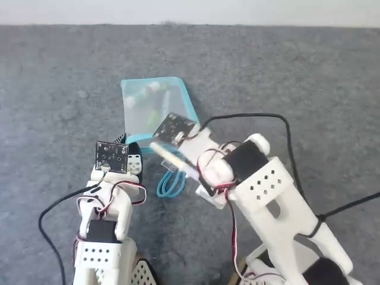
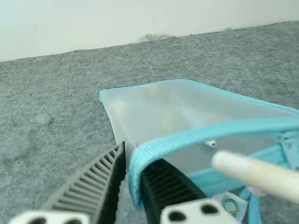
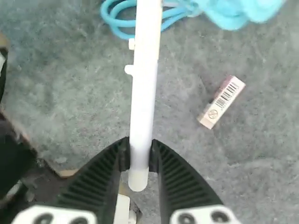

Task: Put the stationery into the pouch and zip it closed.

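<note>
High view, left end effector (image 1: 132, 143) pinching pouch (image 1: 157, 104), right end effector (image 3: 138, 153) gripping pen (image 1: 168, 155)

bench (image 1: 297, 77): grey cloth cover like felt or short carpet, matt, rough and fuzzy.
pouch (image 2: 187, 112): frosted see-through plastic walls, smooth with a soft sheen; turquoise woven cloth tape along the edge and the zip, matt.
ring (image 2: 229, 205): by the zip, looks like shiny metal.
cord (image 1: 170, 185): turquoise, smooth, slightly glossy.
pen (image 3: 145, 70): white plastic, smooth, satin.
eraser (image 3: 221, 101): printed paper sleeve, matt.
left end effector (image 2: 134, 163): black plastic fingers (image 2: 93, 182), ribbed, matt; white plastic base.
right end effector (image 3: 139, 149): the same black ribbed plastic.
arms (image 1: 279, 196): white hard plastic shells, matt.
</note>
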